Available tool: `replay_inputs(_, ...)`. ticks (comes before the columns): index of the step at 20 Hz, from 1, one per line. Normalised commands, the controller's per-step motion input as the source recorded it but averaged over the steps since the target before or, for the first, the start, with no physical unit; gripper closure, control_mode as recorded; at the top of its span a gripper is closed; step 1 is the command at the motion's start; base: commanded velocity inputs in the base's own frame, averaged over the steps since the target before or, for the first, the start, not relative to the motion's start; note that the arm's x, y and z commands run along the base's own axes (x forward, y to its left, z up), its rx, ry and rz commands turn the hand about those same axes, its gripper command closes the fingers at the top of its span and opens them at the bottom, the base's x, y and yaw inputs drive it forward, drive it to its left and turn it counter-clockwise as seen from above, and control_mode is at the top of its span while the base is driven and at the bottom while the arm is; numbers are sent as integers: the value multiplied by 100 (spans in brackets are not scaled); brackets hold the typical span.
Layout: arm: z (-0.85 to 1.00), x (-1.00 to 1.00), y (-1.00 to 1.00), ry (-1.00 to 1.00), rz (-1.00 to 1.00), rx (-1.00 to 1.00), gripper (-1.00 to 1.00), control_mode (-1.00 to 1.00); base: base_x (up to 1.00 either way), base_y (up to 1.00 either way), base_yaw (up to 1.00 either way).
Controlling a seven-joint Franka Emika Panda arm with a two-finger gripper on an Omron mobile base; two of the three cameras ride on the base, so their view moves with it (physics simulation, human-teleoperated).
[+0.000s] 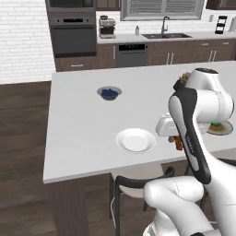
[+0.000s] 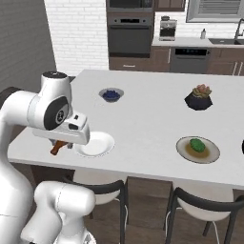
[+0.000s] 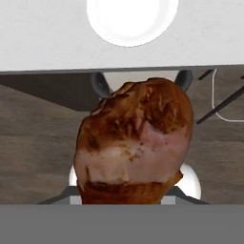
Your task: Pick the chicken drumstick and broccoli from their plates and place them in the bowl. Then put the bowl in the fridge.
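Close against the hand camera, the chicken drumstick [image 3: 136, 143] sits between the fingers of the gripper [image 2: 61, 144], which is part-way closed on it and holds it up off the counter [image 2: 143, 119]. Seen from the right base camera, the drumstick [image 2: 58, 147] hangs under the hand at the counter's near left corner, its long axis tilted, the thin end low and to the left, the thicker end up toward the hand.

Using the white plate [image 2: 95, 144] as the landmark and going left to right: the drumstick is just left of it, past its rim and not touching it. The white plate is bare. Behind it, further across the counter, stands a small grey bowl [image 2: 111, 94] with blue berries in it. Well to the right of the white plate, a black faceted pot [image 2: 198, 101] holds a pink-green plant. Nearer the front edge, right of the white plate, lies the grey-rimmed plate [image 2: 198, 149] with a tan centre, and the broccoli [image 2: 196, 144] rests on it.

Dark-framed stools [image 2: 102, 190] stand below the counter's near edge, under the white plate. In the left base view the arm's white elbow [image 1: 207, 99] covers part of the grey-rimmed plate [image 1: 220, 130], and the drumstick [image 1: 179, 144] shows just right of the white plate [image 1: 135, 140].
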Motion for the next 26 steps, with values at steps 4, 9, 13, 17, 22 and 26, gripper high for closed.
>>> replay_inputs(4,2,0,0,0,0,-1,100,-100,0,0,0)
replay_inputs(9,0,0,0,0,0,0,100,100,-64,-47,0)
replay_inputs(13,0,0,0,0,0,0,100,100,-47,-94,-1)
replay_inputs(17,0,0,0,0,0,0,100,100,-7,-100,-2)
replay_inputs(22,0,0,0,0,0,0,100,100,0,-97,-2)
replay_inputs(26,0,0,0,0,0,0,100,100,0,-95,-3)
